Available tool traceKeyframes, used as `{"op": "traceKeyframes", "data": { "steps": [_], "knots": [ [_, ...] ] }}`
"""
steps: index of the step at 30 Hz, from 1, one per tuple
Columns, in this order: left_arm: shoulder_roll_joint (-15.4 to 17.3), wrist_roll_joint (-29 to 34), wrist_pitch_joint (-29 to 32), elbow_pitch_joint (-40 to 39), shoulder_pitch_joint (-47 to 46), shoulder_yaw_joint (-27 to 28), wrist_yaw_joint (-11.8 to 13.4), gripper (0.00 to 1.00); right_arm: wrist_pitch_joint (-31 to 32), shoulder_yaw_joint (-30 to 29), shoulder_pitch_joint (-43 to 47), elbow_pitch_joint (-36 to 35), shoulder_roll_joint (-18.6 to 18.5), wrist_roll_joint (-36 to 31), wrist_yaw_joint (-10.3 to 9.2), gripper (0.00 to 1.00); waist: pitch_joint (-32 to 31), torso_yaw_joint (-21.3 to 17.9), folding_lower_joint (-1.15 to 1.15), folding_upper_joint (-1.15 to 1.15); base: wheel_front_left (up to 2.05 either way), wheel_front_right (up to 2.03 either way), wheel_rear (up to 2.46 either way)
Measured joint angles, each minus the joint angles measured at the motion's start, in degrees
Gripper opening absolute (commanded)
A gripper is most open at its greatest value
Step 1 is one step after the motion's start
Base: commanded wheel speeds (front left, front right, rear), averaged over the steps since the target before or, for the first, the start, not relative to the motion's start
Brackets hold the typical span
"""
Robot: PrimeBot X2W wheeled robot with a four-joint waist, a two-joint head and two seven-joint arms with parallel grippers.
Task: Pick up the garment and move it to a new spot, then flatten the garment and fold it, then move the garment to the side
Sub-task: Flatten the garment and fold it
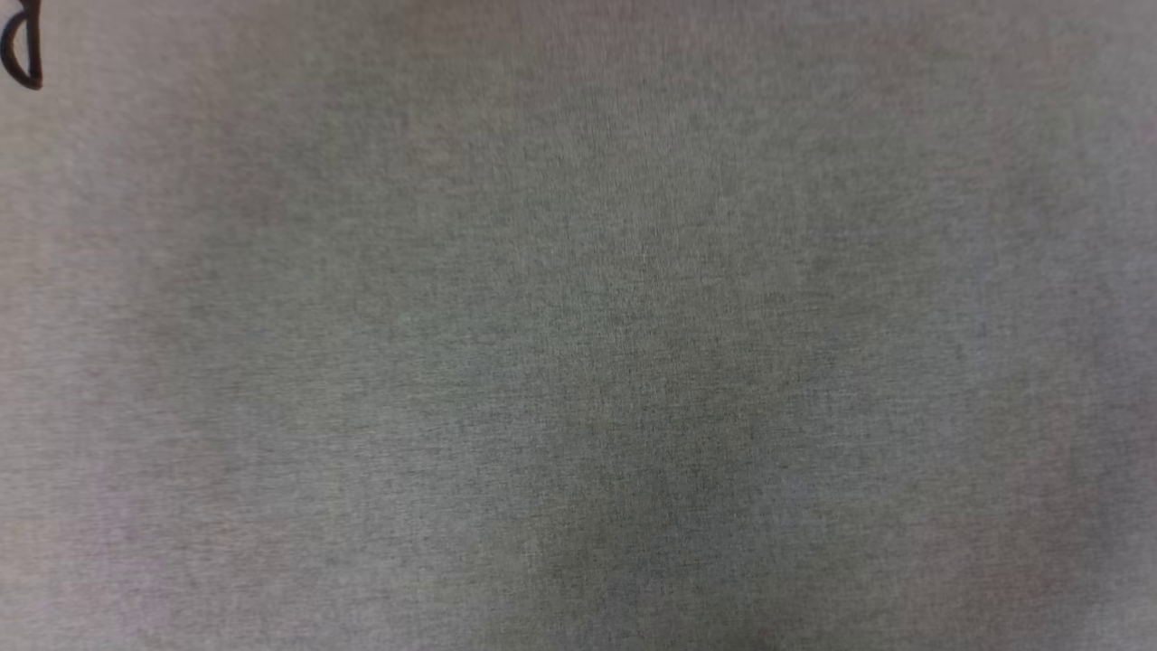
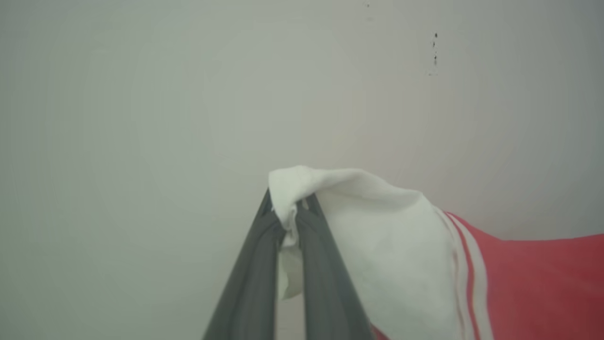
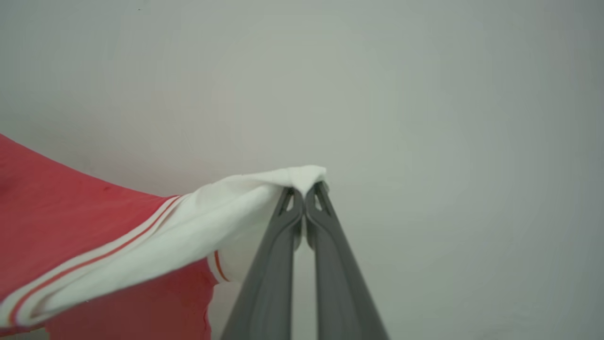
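Head view: a grey woven surface (image 1: 578, 325), soft and blurred. A dark loop (image 1: 20, 50) sits at 10 o'clock, cut off by the edge; what it is I cannot tell.

Left wrist view: the left gripper (image 2: 289, 203) has its jaws pinched narrow on a fold of white sleeve. The garment (image 2: 391, 245) hangs from it toward 4 o'clock: white sleeve, red-white striped trim, then red body running off the edge. Behind is a pale plain backdrop (image 2: 141, 118) with small dark specks (image 2: 434, 47) at 1 o'clock.

Right wrist view: the right gripper (image 3: 305, 191) is likewise clamped on a white sleeve tip. The garment stretches toward 8 o'clock, its red body cut off at the border. The background is again pale and bare.
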Motion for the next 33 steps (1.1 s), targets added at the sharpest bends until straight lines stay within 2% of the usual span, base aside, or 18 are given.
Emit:
{"op": "traceKeyframes", "data": {
  "steps": [4,10,19,23,27,28,32,33],
  "knots": [
    [-0.1,-0.4,-1.6,2.4,-0.3,0.2,-0.6,0.00,-1.1,1.7,-0.5,2.3,0.6,0.4,0.00,0.00,2.2,-0.3,0.00,0.00,0.00,0.00,0.00],
    [-0.9,-0.8,-5.7,8.3,-0.5,-0.5,-2.9,0.00,-2.0,4.4,-0.6,5.7,2.3,1.9,0.00,0.00,6.8,-0.1,0.00,0.00,0.00,0.00,0.00],
    [-2.7,-3.3,-10.9,17.0,3.7,-0.3,-5.7,0.00,-4.3,6.2,7.3,9.3,3.8,5.7,0.00,0.00,7.5,1.3,0.00,0.00,0.00,0.00,0.00],
    [-2.5,-4.1,-12.9,18.1,9.4,-0.3,-7.1,0.00,-5.6,7.6,13.7,9.7,3.4,8.0,0.00,0.00,5.5,1.9,0.00,0.00,0.00,0.00,0.00],
    [-2.7,-6.4,-13.9,17.6,19.1,1.4,-7.7,0.00,-7.2,8.5,22.1,9.0,2.3,11.5,0.00,0.00,2.5,2.4,-0.01,0.00,0.00,0.00,0.00],
    [-2.7,-6.4,-13.9,17.6,19.1,1.4,-7.7,0.00,-7.2,8.5,22.1,9.0,2.3,11.5,0.00,0.00,2.5,2.4,-0.01,0.00,0.00,0.00,0.00],
    [-3.2,-8.7,-14.1,15.0,30.9,3.5,-7.9,0.00,-8.3,9.0,32.1,6.6,0.7,14.5,0.00,0.00,-1.5,2.9,-0.01,0.00,0.00,0.00,0.00],
    [-3.5,-9.1,-14.1,12.9,36.8,4.3,-7.2,0.00,-7.9,9.1,37.5,5.4,-0.3,15.6,0.00,0.00,-3.8,3.2,-0.01,0.00,0.00,0.00,0.00]
  ]
}}
